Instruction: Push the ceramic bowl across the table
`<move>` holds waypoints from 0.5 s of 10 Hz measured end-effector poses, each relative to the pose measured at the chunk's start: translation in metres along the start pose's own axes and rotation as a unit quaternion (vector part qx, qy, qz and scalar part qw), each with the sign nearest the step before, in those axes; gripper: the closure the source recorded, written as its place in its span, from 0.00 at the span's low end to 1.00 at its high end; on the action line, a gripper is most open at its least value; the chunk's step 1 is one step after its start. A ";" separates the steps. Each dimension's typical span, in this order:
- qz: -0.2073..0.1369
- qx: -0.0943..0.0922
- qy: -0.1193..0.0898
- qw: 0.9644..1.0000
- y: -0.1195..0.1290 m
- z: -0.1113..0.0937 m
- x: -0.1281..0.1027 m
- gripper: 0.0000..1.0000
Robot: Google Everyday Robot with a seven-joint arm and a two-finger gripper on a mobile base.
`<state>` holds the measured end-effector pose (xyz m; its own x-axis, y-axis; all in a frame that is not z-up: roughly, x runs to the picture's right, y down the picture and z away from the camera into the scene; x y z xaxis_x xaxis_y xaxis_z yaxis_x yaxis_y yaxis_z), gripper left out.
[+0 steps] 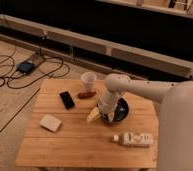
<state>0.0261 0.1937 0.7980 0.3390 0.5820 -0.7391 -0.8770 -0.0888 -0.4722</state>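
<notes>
Looking from the near edge of the table outward, 1 white bottle lies on its side near the front right, and 1 pale sponge-like block sits at the front left. Mid-table on the right is the ceramic bowl, dark with a paler rim; the gripper is down at the bowl's left edge, apparently touching it, though whether its pincer is spread or closed I cannot tell. 1 yellow gripper finger is just beside the bowl's left side, right under the wrist. Farther back lie 1 black phone, 1 reddish-brown item and 1 white cup near the far edge.

The likely trouble: pressing on the rim from above could tip the shallow bowl rather than slide it. A push toward the right edge could send it off the table
</notes>
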 end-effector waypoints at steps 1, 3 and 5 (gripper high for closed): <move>-0.001 -0.003 0.005 1.000 0.002 0.003 0.005 0.20; -0.005 -0.008 0.014 1.000 0.006 0.007 0.014 0.20; -0.009 -0.013 0.016 1.000 0.010 0.008 0.017 0.20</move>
<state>0.0203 0.2096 0.7844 0.3659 0.5584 -0.7445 -0.8617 -0.0991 -0.4977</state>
